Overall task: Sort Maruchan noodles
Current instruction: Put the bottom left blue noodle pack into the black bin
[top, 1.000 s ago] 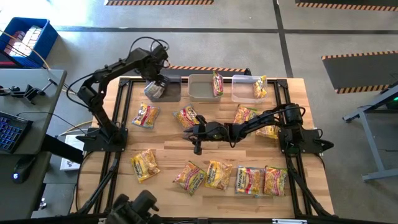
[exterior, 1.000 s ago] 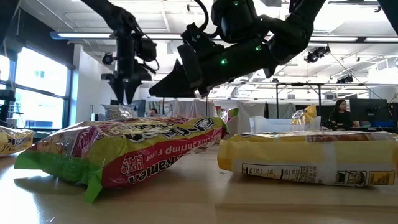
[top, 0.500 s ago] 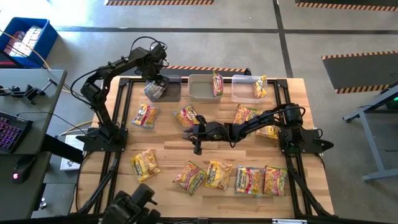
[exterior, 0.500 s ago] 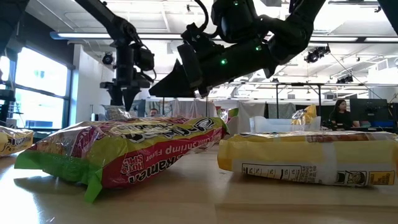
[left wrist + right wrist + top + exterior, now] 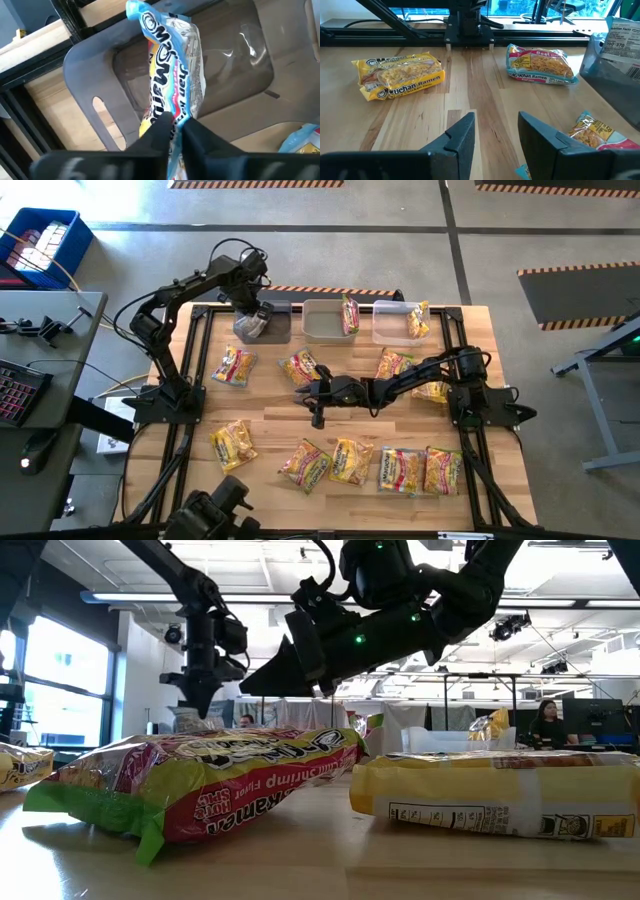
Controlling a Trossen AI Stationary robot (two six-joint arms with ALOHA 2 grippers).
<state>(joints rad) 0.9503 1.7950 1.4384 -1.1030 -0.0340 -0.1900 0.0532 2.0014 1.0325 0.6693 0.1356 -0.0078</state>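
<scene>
- Left gripper (image 5: 172, 131) over the grey bin (image 5: 272, 328) at the table's far left: fingers pinched on a silvery Maruchan packet (image 5: 172, 85), packet hanging into the bin.
- Right gripper (image 5: 496, 135) low at mid-table, fingers spread, nothing between them.
- Other noodle packets (image 5: 347, 461) lie scattered on the table (image 5: 270, 420); one stands in each of the two clear bins (image 5: 325, 326).

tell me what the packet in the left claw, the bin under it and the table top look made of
Packet: thin glossy plastic film, going by its crinkles and silvery glints. Grey bin: moulded plastic, smooth, semi-matte, somewhat see-through, with rounded corners and a handle slot. Table top: light wood, probably jointed strips, given the visible grain and seams, satin finish.
</scene>
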